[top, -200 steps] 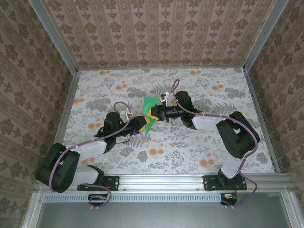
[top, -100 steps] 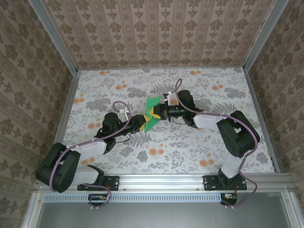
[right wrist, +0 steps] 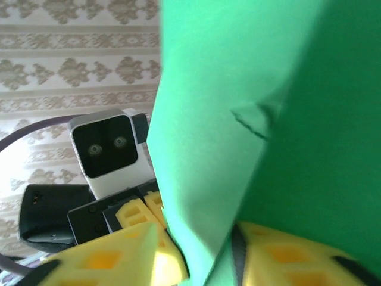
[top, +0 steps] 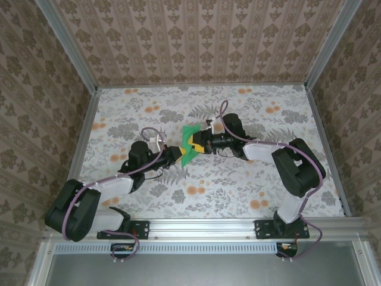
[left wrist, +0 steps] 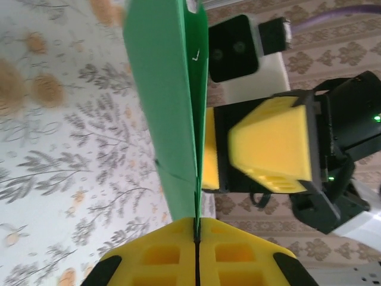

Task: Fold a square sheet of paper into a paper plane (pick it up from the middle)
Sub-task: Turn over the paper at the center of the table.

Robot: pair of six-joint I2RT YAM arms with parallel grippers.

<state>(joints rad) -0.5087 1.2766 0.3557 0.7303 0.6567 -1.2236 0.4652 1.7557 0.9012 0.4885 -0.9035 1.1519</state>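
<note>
My left fingers [left wrist: 161, 256] pinch shut on the folded green paper [left wrist: 166, 89], up off the table [top: 238, 190]. My right fingers [left wrist: 271, 143] stand parted around it. On one thin grip, it could swivel and unfold.

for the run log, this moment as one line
left gripper: shut on green paper | right gripper: open at paper | paper: folded, lifted

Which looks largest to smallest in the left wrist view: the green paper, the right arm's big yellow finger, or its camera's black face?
1. paper, clearly largest, though it is also nearest the lens
2. right finger
3. camera face, smallest
</note>
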